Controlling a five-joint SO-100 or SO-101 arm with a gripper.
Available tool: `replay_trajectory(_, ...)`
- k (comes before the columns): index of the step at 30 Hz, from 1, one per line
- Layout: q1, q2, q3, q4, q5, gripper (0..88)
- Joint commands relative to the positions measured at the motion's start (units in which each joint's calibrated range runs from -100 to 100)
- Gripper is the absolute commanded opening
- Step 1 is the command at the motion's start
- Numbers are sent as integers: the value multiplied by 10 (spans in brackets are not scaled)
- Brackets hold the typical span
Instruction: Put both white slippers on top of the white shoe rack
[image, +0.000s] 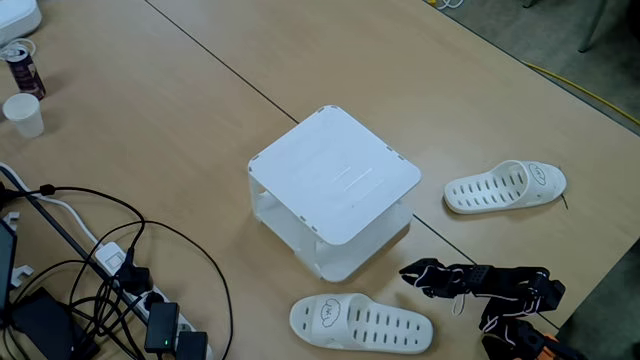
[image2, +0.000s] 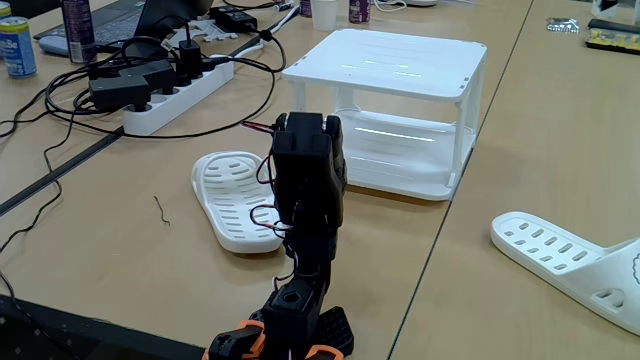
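Slippers lie flat on the desk on either side of the white shoe rack (image: 335, 190), neither one on its top. In a fixed view one white slipper (image: 505, 187) rests toward the far right edge of the desk, its toe pointing right, well apart from the rack; the other white slipper (image: 362, 323) lies near the bottom edge of that view, just below the rack's lower corner, its cloud-face drawing showing on the strap. The rack stands upright in the middle of the desk, its square top bare, its lower shelf visible through the open side in another fixed view (image2: 400, 110).

The black arm (image2: 308, 190) rises from an orange base at the near edge of the desk, folded upright in front of one slipper. Its fingers (image: 418, 272) reach toward the rack's corner, and they are together.

The desk (image: 180, 150) is pale wood-grain laminate with a dark seam running diagonally. A power strip (image2: 170, 100) and a tangle of black cables (image: 90, 270) crowd one corner, near a white paper cup (image: 23, 114) and a can (image2: 17, 46). Grey floor (image: 540, 30) shows beyond the desk's far edge.
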Motion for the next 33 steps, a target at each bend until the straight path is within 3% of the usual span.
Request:
replay_trajectory(1,4,2,-2,0,5,8)
replay_trajectory(18,1,-6,72,-1,5,8)
replay_trajectory(33,-217,-6,75,-4,5,8)
